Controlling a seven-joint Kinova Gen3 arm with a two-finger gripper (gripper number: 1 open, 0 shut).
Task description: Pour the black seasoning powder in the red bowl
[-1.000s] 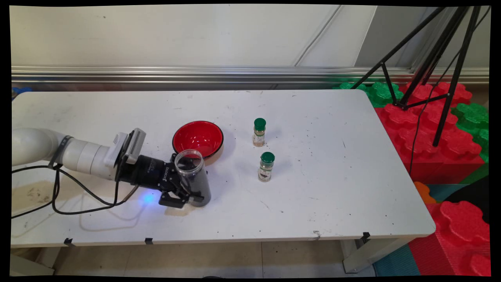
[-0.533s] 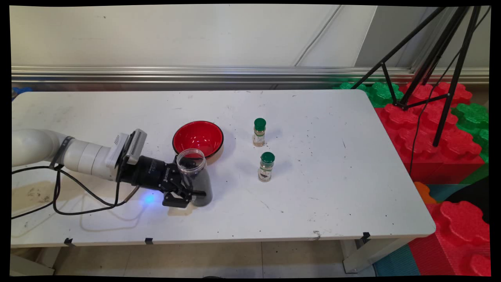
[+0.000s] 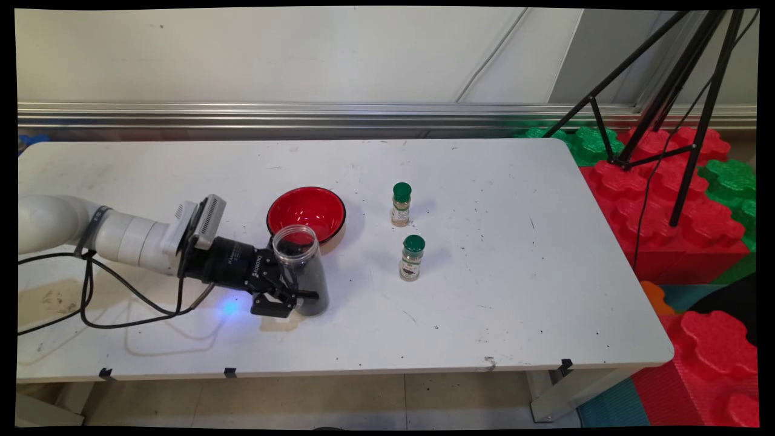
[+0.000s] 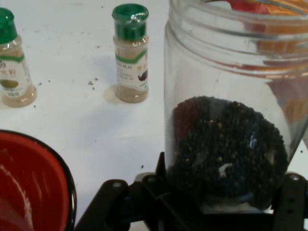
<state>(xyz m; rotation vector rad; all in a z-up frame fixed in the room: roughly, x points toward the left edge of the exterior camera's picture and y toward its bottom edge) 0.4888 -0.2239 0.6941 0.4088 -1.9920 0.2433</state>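
My gripper (image 3: pixel 295 295) is shut on a clear lidless jar (image 3: pixel 296 251), partly filled with small black grains, gripping its lower part. The jar leans slightly, just in front of a red bowl (image 3: pixel 306 212) with a black rim. In the hand view the jar (image 4: pixel 226 120) fills the right side between my fingers, above my gripper (image 4: pixel 225 204), and the red bowl (image 4: pixel 29 183) is at lower left. Two small green-capped spice bottles (image 3: pixel 401 204) (image 3: pixel 412 257) stand to the right of the bowl. The hand view shows both bottles, one (image 4: pixel 131 53) at top middle and one (image 4: pixel 12 62) at top left.
The white table (image 3: pixel 514 290) runs far to the right. Black cables (image 3: pixel 91 303) hang from the arm at the left. Beyond the table's right edge are red and green foam blocks (image 3: pixel 678 212) and a black tripod (image 3: pixel 666 91).
The gripper with the jar has risen slightly and shifted a little toward the bowl. The jar stands more upright than a second ago. The bowl and bottles have not moved.
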